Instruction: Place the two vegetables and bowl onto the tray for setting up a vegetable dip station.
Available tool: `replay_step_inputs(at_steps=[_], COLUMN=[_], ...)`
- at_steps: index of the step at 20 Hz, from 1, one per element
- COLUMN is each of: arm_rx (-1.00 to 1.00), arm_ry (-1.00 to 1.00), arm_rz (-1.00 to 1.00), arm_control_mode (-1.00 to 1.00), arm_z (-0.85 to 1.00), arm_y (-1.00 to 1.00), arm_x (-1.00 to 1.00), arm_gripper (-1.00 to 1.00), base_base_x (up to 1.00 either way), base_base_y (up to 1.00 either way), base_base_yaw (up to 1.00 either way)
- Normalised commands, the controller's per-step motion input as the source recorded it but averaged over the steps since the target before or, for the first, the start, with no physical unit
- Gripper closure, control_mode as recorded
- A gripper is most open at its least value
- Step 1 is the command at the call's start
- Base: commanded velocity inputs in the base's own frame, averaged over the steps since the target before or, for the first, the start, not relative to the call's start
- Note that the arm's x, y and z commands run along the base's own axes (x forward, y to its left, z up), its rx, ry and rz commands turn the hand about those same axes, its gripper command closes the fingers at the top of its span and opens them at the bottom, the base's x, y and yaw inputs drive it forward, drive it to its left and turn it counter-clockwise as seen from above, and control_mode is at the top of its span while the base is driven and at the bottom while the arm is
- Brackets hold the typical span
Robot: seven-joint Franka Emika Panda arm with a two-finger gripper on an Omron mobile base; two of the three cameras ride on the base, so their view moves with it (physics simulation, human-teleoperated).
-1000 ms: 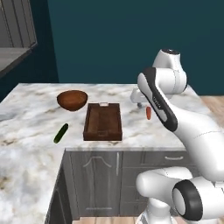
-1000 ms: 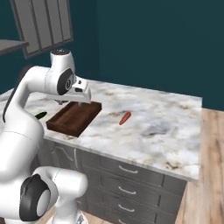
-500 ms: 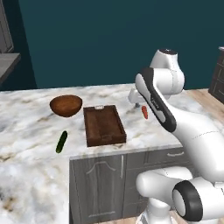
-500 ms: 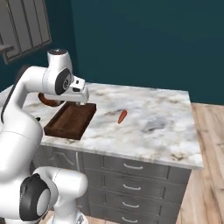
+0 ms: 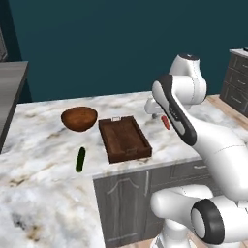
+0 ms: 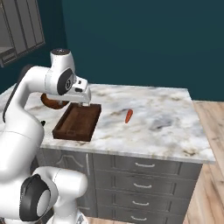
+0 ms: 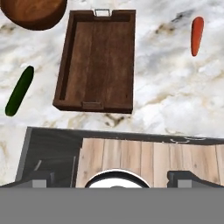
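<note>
Dark brown tray (image 7: 98, 61), reddish-brown bowl (image 5: 79, 118), dark green cucumber (image 7: 19, 91), red-orange carrot (image 7: 197, 36), grey-veined white marble counter (image 6: 166, 122).

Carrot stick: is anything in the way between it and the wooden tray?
Nothing visible: only bare marble counter lies between the slim red-orange carrot stick and the dark brown rectangular wooden tray, whose floor is bare.

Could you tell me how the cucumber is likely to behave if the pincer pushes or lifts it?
The cucumber lies flat on the marble counter, slim and rounded, so it would probably roll if nudged sideways. It looks straight and stiff, likely not floppy. Its smooth, glossy skin may slip between narrow fingers.
</note>
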Motion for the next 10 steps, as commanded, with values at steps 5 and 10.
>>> replay_step_inputs(at_steps=[5,10], arm_rx=[0.0,0.0], arm_ry=[0.0,0.0], arm_rz=[0.0,0.0], arm_control_mode=[1.0,1.0], arm_z=[0.0,0.0], arm_y=[0.0,0.0], arm_x=[0.0,0.0], arm_gripper=[-1.0,-1.0], base_base_x=[0.12,0.11], base_base_y=[0.19,0.0], base_base_yaw=[-0.01,0.0])
